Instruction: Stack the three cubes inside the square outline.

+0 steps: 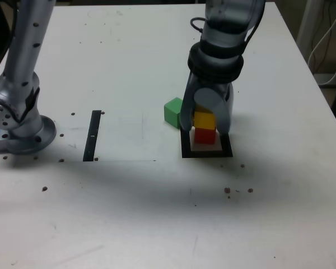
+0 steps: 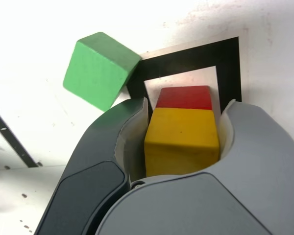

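Note:
The yellow cube (image 1: 205,119) (image 2: 182,142) rests on the red cube (image 1: 205,136) (image 2: 183,98), and that stack stands inside the square outline (image 1: 207,153) (image 2: 228,63). My gripper (image 1: 205,129) (image 2: 186,103) comes down over the stack from above. Its two jaws stand open on opposite sides of the yellow cube. The green cube (image 1: 172,111) (image 2: 100,68) lies on the table just outside the outline's far corner, on the exterior view's left, turned at an angle.
A narrow black strip (image 1: 92,135) (image 2: 10,139) is on the table towards the exterior view's left. The arm's grey base (image 1: 19,123) stands beyond it at the left edge. White cables (image 1: 325,45) hang past the table's right edge.

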Action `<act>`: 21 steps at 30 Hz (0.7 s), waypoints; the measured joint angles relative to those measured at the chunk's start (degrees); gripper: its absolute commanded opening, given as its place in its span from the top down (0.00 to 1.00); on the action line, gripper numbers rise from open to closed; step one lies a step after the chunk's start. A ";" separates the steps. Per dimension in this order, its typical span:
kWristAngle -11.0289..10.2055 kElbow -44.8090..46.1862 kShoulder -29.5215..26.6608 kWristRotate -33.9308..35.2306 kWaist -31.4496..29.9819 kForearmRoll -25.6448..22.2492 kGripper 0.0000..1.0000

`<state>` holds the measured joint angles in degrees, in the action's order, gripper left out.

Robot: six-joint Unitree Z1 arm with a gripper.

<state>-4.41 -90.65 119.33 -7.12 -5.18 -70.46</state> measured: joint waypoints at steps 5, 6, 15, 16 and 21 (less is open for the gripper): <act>-0.23 0.29 -0.01 0.00 0.44 0.22 0.01; -0.42 0.29 -0.01 0.00 0.50 0.22 0.01; -1.48 0.29 -2.85 0.00 0.53 -0.57 0.01; -1.59 0.27 -3.74 0.00 0.53 -1.09 0.01; -3.56 0.20 -9.07 -0.15 0.53 -4.54 0.01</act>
<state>-7.97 -90.45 110.26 -7.27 -4.65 -75.00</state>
